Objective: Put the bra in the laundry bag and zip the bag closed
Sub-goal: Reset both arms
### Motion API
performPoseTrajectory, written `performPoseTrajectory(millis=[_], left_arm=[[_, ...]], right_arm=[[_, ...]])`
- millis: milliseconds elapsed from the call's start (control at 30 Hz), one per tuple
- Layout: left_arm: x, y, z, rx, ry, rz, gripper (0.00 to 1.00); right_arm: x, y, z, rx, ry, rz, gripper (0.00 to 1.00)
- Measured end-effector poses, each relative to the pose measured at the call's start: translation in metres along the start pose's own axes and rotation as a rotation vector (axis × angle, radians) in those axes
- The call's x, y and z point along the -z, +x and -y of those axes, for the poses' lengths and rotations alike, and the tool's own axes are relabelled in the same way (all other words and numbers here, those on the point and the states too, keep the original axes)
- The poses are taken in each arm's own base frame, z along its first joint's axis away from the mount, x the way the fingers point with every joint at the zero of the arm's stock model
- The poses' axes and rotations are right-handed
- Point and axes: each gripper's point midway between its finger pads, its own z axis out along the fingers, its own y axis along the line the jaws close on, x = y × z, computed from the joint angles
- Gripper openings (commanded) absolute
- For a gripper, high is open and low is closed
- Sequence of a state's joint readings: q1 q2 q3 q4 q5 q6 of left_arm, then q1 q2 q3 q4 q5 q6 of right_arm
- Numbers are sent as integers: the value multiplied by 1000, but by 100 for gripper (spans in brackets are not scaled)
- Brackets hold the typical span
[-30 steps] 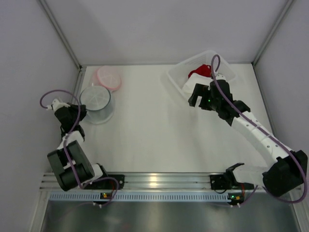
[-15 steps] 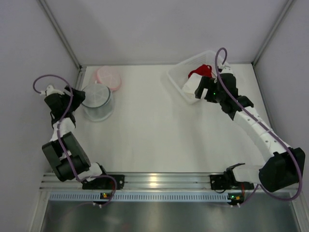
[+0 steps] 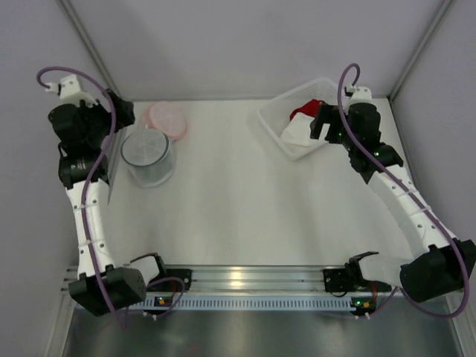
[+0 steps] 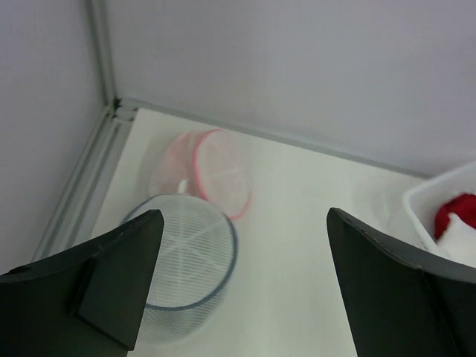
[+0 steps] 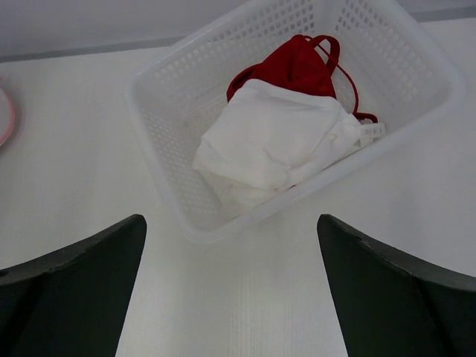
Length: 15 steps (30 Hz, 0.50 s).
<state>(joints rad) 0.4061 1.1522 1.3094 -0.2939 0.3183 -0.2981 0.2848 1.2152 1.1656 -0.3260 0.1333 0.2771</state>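
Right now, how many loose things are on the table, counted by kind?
Mesh laundry bags: 2, the blue-rimmed bag and the pink-rimmed bag
Baskets: 1, the white basket
Garments in it: 2, the red garment and the white garment
Total: 5

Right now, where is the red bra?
The red bra lies in the white basket at the far right of the top view. It is partly covered by a white garment and sits just ahead of the open right gripper.

bright, even light; soft shadows, sharp views.
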Motion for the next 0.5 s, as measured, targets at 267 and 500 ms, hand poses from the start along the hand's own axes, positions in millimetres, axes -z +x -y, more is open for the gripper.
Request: performPoseTrajectory(millis=[267,500], left_arm=[[87,62,141,-213,379,-23,98],[127,104,103,-162,294,25,98]], right_arm=[[23,-12,0,53,-40,90,99],[83,6,17,-4,-61,272,99]])
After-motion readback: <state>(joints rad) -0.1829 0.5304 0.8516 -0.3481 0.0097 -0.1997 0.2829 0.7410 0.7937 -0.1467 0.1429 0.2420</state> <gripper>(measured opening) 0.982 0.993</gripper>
